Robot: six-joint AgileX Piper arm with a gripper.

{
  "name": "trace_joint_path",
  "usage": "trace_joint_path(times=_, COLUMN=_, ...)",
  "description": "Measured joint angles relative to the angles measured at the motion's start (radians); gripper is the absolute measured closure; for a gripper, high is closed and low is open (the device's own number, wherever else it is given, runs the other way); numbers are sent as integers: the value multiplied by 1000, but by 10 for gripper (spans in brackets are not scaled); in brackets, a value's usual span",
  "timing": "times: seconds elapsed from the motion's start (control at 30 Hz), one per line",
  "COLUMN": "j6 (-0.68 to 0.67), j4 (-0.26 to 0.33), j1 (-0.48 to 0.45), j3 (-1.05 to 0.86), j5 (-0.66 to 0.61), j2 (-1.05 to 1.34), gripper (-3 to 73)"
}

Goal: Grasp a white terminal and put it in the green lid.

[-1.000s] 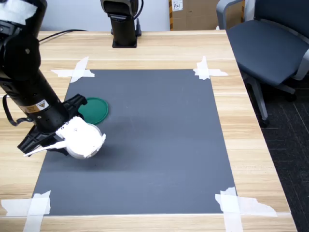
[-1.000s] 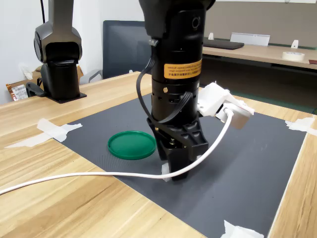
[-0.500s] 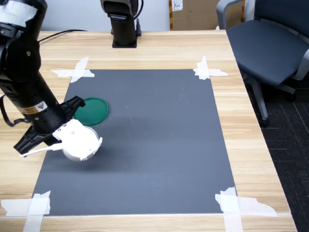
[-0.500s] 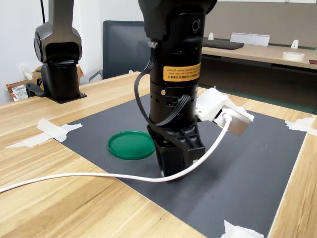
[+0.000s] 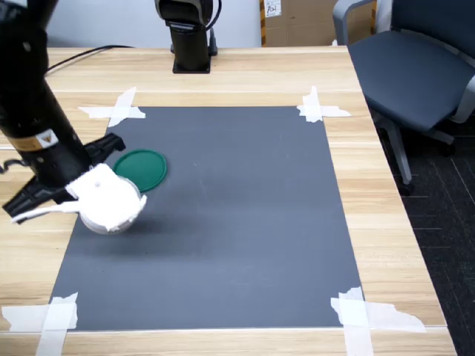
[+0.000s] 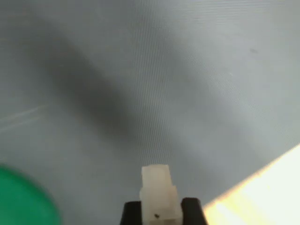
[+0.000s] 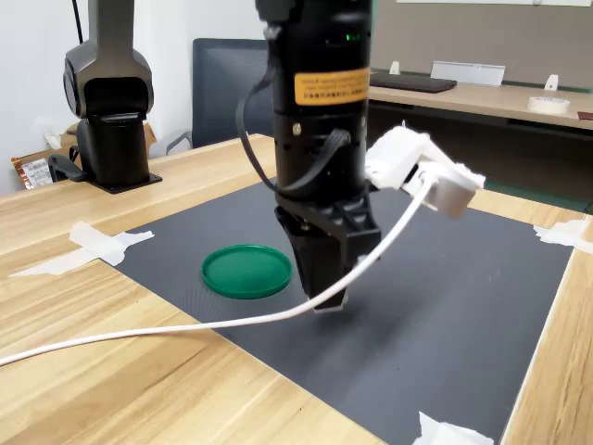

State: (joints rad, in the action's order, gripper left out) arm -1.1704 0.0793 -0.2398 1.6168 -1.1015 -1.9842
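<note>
- The small white plastic terminal block (image 6: 159, 192) is clamped between the two dark fingertips (image 6: 132, 213) of the pincer (image 6: 160, 214); in the wrist view its long axis runs straight out from the pincer, and the free end is a narrower stepped piece pointing away from the fingers.
- The block hangs above the dark grey mat (image 5: 223, 222), not touching it; a soft shadow falls on the mat beneath it.
- In the second exterior view the pincer (image 7: 326, 301) points down at the mat and only a pale speck shows at its tip, too small to read as the block.
- In the first exterior view the pincer and block are hidden behind the white wrist camera housing (image 5: 104, 204) on the black arm (image 5: 37, 126).
- The wrist view is blurred, and it cuts the pincer off at the frame edge.
- The flat round dark-green plastic lid (image 5: 141, 168) lies on the mat on the first exterior view's left, just beside the arm; it (image 7: 246, 271) holds nothing in both exterior views.
- In the wrist view only a blurred green arc (image 6: 23, 201) of the lid shows at a corner, apart from the block.
- A white cable (image 7: 139, 332) trails from the camera housing across the wooden table (image 7: 139, 389).
</note>
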Motion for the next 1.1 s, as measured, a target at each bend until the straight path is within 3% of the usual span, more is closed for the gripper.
trace_joint_path(times=0.33, j6=-46, j4=72, j1=-35, j3=-4, j5=-99, j2=97, gripper=605)
trace_joint_path(times=0.5, j6=-60, j4=74, j1=-35, j3=-117, j5=-98, j2=172, gripper=605)
trace_joint_path(times=0.73, j6=-94, j4=16, j1=-35, j3=-392, j5=68, j2=289, gripper=605)
trace_joint_path(times=1.1, j6=-150, j4=13, j1=-35, j3=-600, j5=232, j2=362, gripper=605)
